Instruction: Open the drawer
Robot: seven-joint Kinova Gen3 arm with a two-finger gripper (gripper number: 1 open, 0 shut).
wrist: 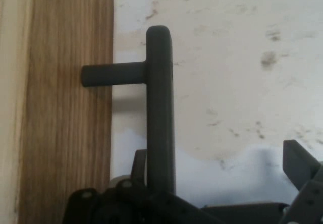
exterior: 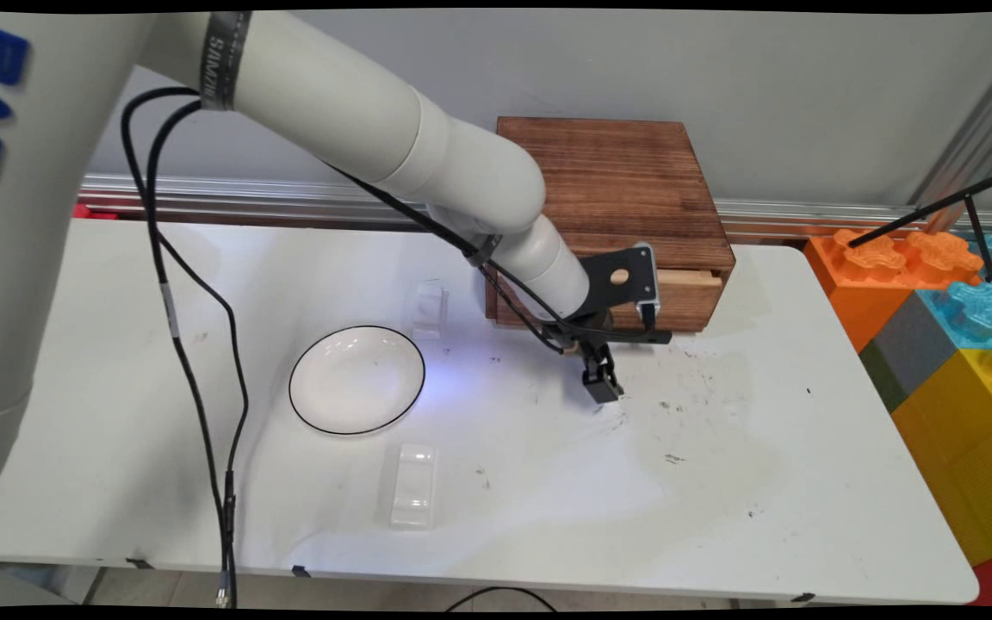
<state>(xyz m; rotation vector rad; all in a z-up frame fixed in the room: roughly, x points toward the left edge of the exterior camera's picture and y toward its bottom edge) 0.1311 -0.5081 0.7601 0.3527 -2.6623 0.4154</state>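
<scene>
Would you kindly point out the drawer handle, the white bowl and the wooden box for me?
drawer handle (wrist: 160, 108), hand view, middle of the dark bar.
white bowl (exterior: 356, 379), main view, centre of its inside.
wooden box (exterior: 616, 181), main view, middle of its top.

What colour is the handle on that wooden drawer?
Dark grey, almost black; the handle on the wooden drawer shows best in the hand view.
</scene>
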